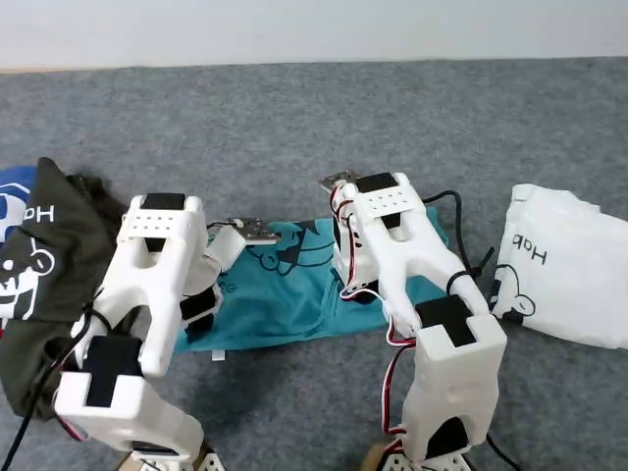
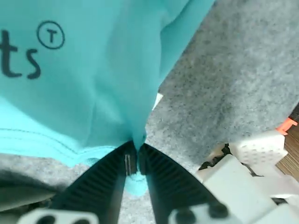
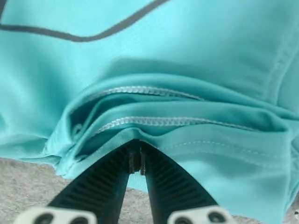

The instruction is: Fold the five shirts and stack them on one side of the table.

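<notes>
A teal shirt (image 1: 285, 285) with dark print lies partly folded on the grey felt between the two arms. My left gripper (image 2: 135, 158) is shut on a bunched fold of the teal shirt (image 2: 84, 84), which stretches away from its black fingers (image 2: 110, 177). My right gripper (image 3: 136, 156) is shut on the hemmed edge of the teal shirt (image 3: 187, 93), with stitched layers gathered just beyond the tips. A white shirt (image 1: 564, 270) with black print lies folded at the right. A dark olive shirt (image 1: 49, 265) lies heaped over a blue one (image 1: 12, 196) at the left.
Grey felt (image 1: 294, 118) covers the table, with open room behind the teal shirt. A pale wall runs along the far edge. The other arm's white body (image 2: 252, 182) shows close by in the left wrist view.
</notes>
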You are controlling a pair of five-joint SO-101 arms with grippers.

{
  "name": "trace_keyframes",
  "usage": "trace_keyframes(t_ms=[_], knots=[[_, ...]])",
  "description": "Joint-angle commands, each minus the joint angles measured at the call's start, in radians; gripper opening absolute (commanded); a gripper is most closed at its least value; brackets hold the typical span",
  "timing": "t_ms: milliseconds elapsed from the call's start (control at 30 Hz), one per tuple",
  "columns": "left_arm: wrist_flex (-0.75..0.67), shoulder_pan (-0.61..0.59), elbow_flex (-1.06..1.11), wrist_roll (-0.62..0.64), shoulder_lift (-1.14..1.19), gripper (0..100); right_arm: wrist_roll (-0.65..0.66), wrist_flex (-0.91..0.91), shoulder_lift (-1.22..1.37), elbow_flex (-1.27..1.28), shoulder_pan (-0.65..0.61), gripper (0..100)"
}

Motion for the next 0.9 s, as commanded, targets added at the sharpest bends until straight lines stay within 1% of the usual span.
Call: trace_keyframes(t_ms=[0, 167, 233, 367, 467, 667, 867], knots=[[0.025, -0.017, -0.008, 0.006, -0.025, 1, -0.005, 0.010, -0.018, -0.055, 0.013, 0.9], [0.002, -0.091, -0.084, 0.003, 0.043, 1, -0.005, 0.010, -0.018, -0.055, 0.013, 0.9], [0.008, -0.115, -0.117, -0.017, 0.084, 1, -0.005, 0.010, -0.018, -0.055, 0.013, 0.9], [0.009, -0.146, -0.148, -0.031, 0.144, 1, -0.005, 0.010, -0.018, -0.057, 0.013, 0.9], [0.009, -0.146, -0.151, -0.046, 0.167, 1, -0.005, 0.010, -0.018, -0.057, 0.013, 0.9], [0.009, -0.150, -0.153, -0.061, 0.117, 11, -0.005, 0.010, -0.019, -0.057, 0.013, 0.9], [0.009, -0.224, -0.170, -0.143, 0.015, 15, -0.005, 0.010, -0.019, -0.057, 0.013, 0.9]])
